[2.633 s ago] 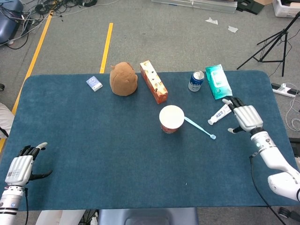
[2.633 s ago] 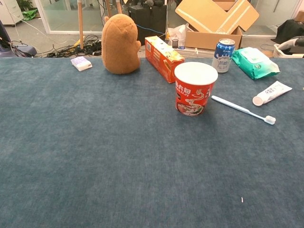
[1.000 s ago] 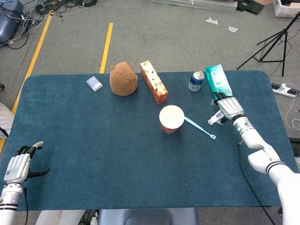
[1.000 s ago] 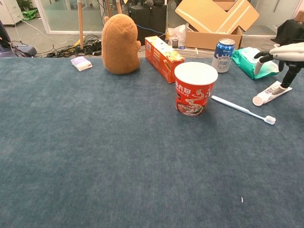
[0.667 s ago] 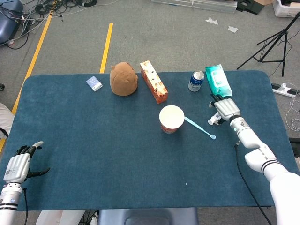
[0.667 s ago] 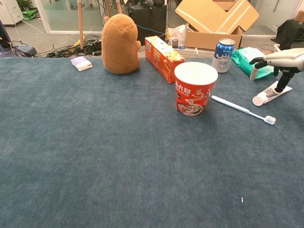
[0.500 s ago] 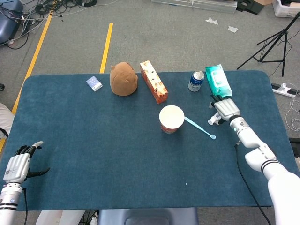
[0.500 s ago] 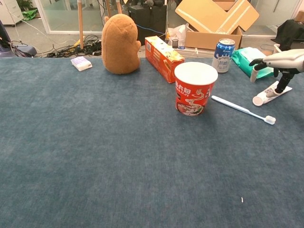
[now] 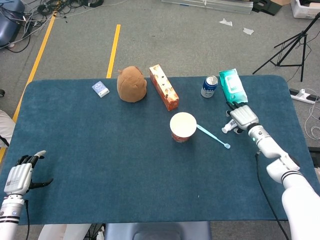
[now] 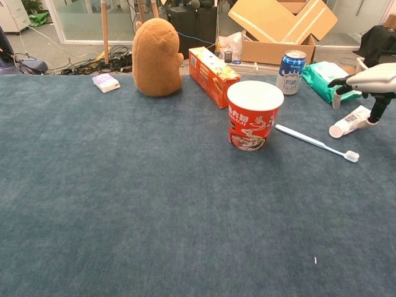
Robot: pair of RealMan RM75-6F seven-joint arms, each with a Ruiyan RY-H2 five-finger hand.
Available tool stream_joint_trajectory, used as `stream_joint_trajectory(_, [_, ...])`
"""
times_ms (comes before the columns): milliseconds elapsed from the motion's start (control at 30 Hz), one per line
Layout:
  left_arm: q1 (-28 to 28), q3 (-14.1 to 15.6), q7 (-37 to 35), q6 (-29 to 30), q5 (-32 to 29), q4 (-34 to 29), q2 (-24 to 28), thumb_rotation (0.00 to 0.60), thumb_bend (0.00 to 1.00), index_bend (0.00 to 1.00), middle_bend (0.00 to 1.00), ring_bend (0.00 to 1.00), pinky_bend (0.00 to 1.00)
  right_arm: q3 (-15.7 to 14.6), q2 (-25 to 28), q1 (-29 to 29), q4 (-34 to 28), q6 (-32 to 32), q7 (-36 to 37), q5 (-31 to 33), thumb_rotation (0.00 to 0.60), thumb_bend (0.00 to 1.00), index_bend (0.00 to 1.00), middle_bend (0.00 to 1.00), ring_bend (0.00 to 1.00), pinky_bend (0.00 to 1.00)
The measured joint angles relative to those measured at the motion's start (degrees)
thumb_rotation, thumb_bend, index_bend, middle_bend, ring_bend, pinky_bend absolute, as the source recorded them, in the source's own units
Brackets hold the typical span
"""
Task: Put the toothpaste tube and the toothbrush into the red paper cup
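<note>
Hovering right hand point(image 9: 243, 117), fingers spread, over toothpaste tube point(image 10: 350, 120) | left hand point(image 9: 20, 176) spread, head view only

Red paper cup point(image 10: 255, 115) upright and lidded at centre-right of the chest view, pale blue toothbrush point(image 10: 317, 143) lying flat just right of it, white toothpaste tube point(image 10: 350, 121) lying at the right edge.

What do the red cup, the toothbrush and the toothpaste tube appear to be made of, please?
Red cup: probably coated paper, with a printed wall and a matte white top.
Toothbrush: likely moulded plastic; thin, smooth, pale blue-white handle.
Toothpaste tube: apparently soft plastic or laminate; white, printed, with a round cap.
</note>
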Motion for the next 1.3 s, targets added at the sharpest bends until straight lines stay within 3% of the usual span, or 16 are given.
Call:
stream_joint_trajectory(700, [-1.1,-0.6,3.3,-1.1,-1.8,-0.9,-0.4,0.600,0.03,0.16,0.28,0.22,0.13,-4.0,-3.6,-0.5,8.0,3.4,5.3,-4.0,0.600,0.19,0.34,0.00,0.00,0.33])
stream_joint_trajectory(1300, [-1.4,-0.8,4.2,-1.4,-2.6,-0.9,-0.7,0.600,0.03,0.16,0.28,0.22,0.13,-5.2,-6.3,-0.6,12.0,3.8,3.3,-5.2,0.600,0.20,0.37,0.00,0.00,0.33])
